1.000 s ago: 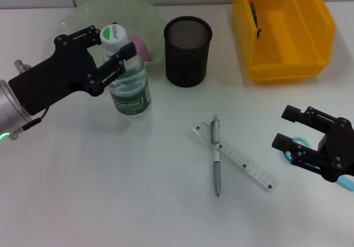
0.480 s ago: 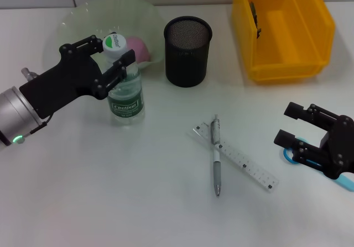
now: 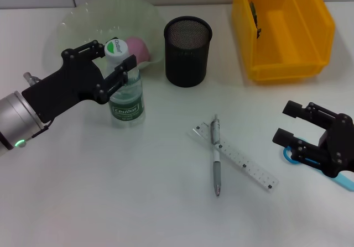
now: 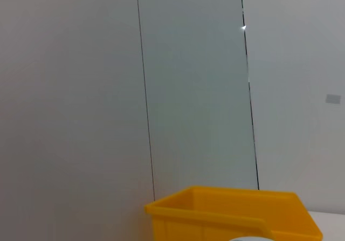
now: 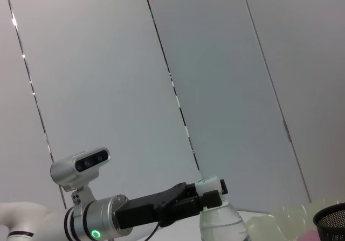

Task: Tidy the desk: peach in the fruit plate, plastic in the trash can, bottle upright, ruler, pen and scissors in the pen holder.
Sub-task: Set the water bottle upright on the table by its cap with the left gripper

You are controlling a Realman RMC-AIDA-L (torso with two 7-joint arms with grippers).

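One left gripper (image 3: pixel 109 64), fingers spread either side of one upright bottle (image 3: pixel 125 95), contact unclear. One fruit plate (image 3: pixel 83 15) holding one peach (image 3: pixel 138 48). One pen holder (image 3: pixel 187 51). One pen (image 3: pixel 215 154) crossing one ruler (image 3: pixel 234 156). One trash can (image 3: pixel 281 31). One right gripper (image 3: pixel 291 126), fingers apart, empty, above one scissors (image 3: pixel 344 179).

The left end effector (image 3: pixel 108 60) is matte black with linked two-bar fingers and small silver screws; behind it sits a silver cylindrical wrist with a glowing green light. The right end effector (image 3: pixel 298 130) is equally black and blocky.
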